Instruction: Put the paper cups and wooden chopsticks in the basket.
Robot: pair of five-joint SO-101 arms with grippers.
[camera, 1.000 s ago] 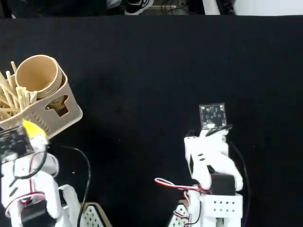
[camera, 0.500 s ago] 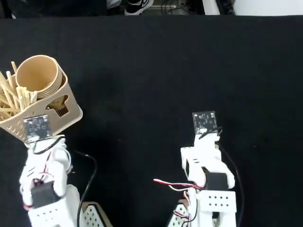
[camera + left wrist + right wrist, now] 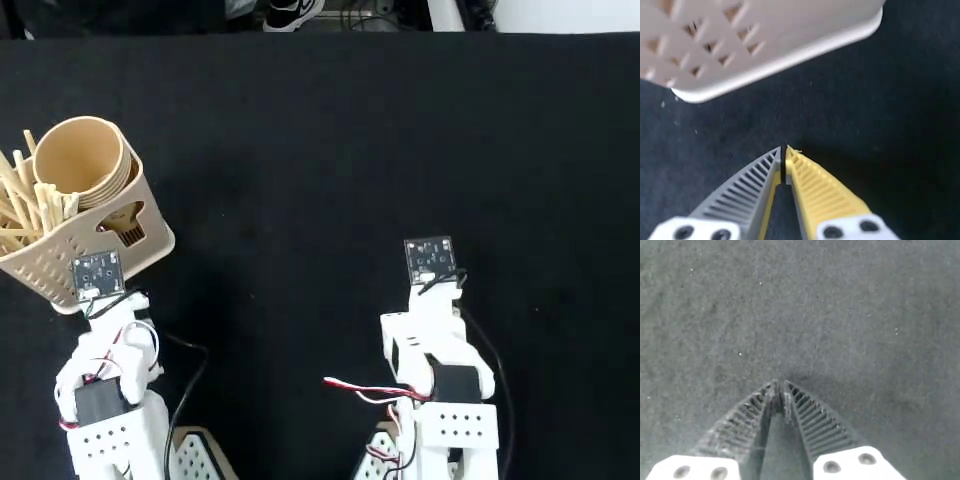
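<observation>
The stacked paper cups and the wooden chopsticks sit inside the beige basket at the left edge of the black counter. The left hand hangs near the basket's wall, its tips pressed together and empty. The right hand, also pinched closed on nothing, hangs over bare counter well apart from the basket.

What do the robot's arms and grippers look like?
The left arm and right arm are white plastic with black motors; red and white wires trail from both. The left gripper has one grey and one yellow ribbed finger, the right gripper two dark ones.
</observation>
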